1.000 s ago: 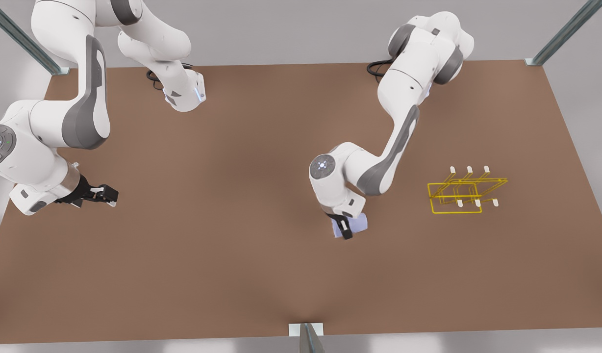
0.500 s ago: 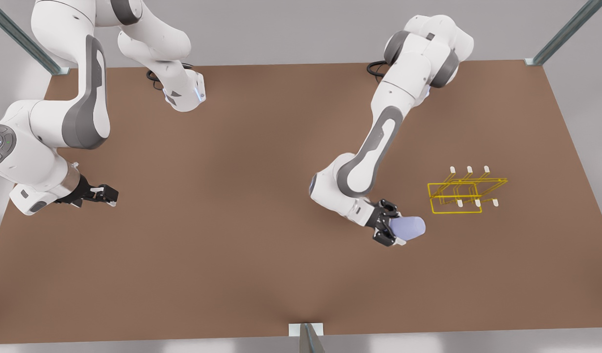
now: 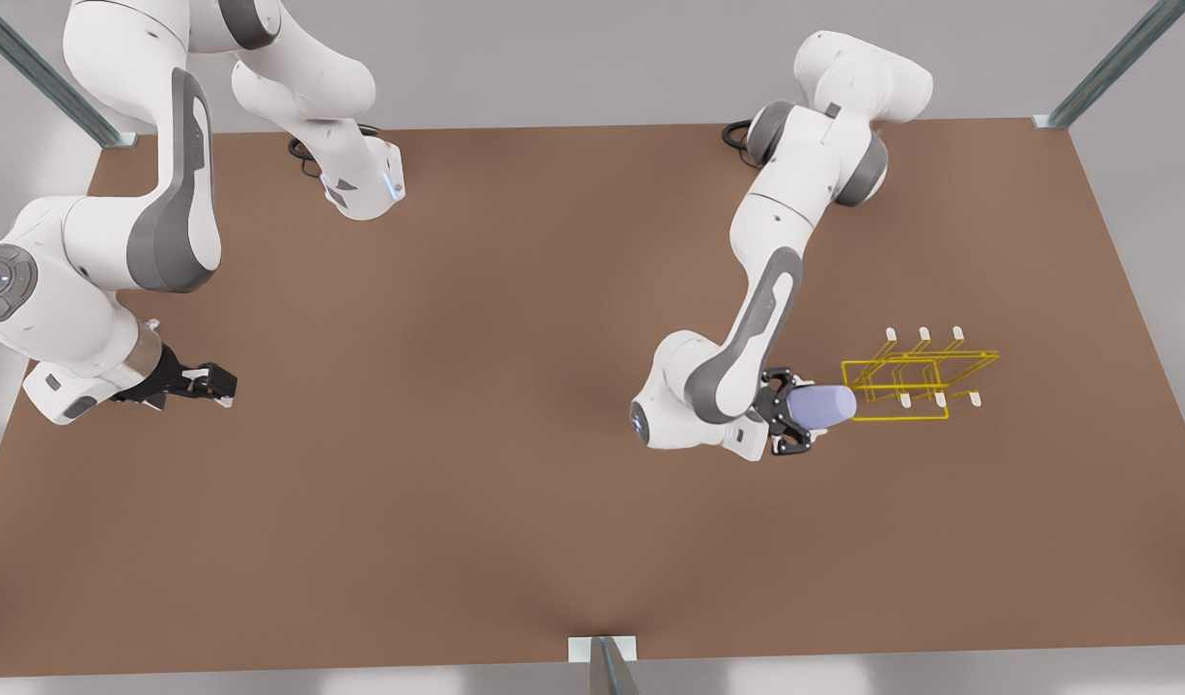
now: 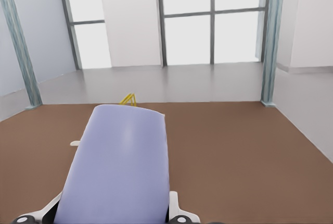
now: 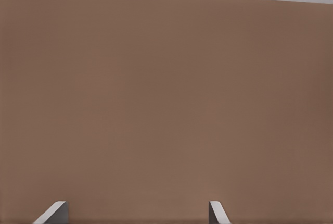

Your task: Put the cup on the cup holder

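While the left gripper (image 3: 795, 417) is clamping the cup (image 3: 824, 406) on its side at centre right of the front view, the cup's far end is pointing at the cup holder (image 3: 916, 376), just reaching the near edge of its yellow frame. The carry looks to be ending and the placing beginning. Next, the cup probably needs aligning with one white-tipped peg before the fingers let go. The right gripper (image 3: 202, 383) is waiting at the left edge of the table (image 3: 477, 290), its fingers (image 5: 54, 212) spread apart and holding nothing.
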Robot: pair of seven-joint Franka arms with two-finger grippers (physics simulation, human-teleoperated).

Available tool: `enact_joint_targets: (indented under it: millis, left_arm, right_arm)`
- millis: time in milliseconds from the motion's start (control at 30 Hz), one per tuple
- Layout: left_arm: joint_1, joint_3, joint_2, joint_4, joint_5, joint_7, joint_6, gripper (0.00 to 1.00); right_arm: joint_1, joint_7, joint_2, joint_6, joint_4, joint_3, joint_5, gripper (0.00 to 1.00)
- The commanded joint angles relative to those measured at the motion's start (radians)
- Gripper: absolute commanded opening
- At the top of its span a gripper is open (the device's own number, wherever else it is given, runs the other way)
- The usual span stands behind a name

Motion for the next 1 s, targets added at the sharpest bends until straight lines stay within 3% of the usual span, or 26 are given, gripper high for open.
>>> enact_joint_targets:
  millis: [0,300,467,733,967]
  left_arm:
    - [0.002,0.01,0.002,0.008,0.034,0.231,0.041,0.81]
    - [0.025,0.225,0.06,0.005,0.047,0.369,0.22,0.81]
    - [0.117,0.233,0.08,0.002,0.13,0.407,0.243,0.81]
    - [0.137,0.24,0.096,0.008,0.14,0.409,0.032,0.81]
    - [0.144,0.243,0.097,0.005,-0.016,0.31,-0.083,0.81]
  right_arm:
    - [0.0,-0.004,0.0,0.0,0.001,0.0,0.001,1.0]
    - [0.0,-0.004,0.002,0.0,0.002,0.0,0.001,1.0]
    - [0.0,-0.004,0.002,0.0,0.002,0.0,0.001,1.0]
    - [0.0,-0.004,0.002,0.0,0.002,0.0,0.001,1.0]
    - [-0.002,-0.013,0.003,0.0,0.002,0.0,0.001,1.0]
